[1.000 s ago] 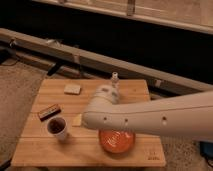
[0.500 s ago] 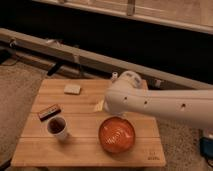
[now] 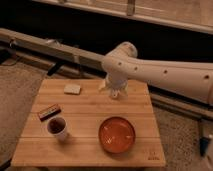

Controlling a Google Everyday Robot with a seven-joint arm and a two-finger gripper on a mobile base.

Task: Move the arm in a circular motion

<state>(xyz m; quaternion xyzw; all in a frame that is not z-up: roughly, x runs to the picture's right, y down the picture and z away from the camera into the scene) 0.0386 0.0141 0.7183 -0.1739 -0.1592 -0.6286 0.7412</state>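
Camera view: the arm point(image 3: 165, 75) enters from the right edge and runs as one thick pale segment toward the upper centre of the frame, ending in a rounded joint. From that joint a short section turns downward to the pincer point(image 3: 115, 91), which hangs above the far edge of the surface point(image 3: 90, 107), just right of centre. The pincer is open. Nothing is seen held in it. Whether it touches the wood cannot be told.

Progress: the task calls for a circular sweep only, with no object to be handled. The frame carries no mark of where the circle starts or ends, so the share completed cannot be fixed. As a judgement, the arm now stands at the far point of any loop traced over the surface. The arc along the near side, toward the lower part of the frame, is either done or outstanding, and this view does not settle which.

Surroundings: a pale block point(image 3: 72, 89) lies left of the pincer, well apart from it. A dark bar point(image 3: 49, 112) lies at the left edge, with a cup point(image 3: 57, 127) just below it. An orange bowl point(image 3: 116, 135) sits at lower centre, almost directly below the pincer in the frame and well apart from it. All four items stand upright or flat.
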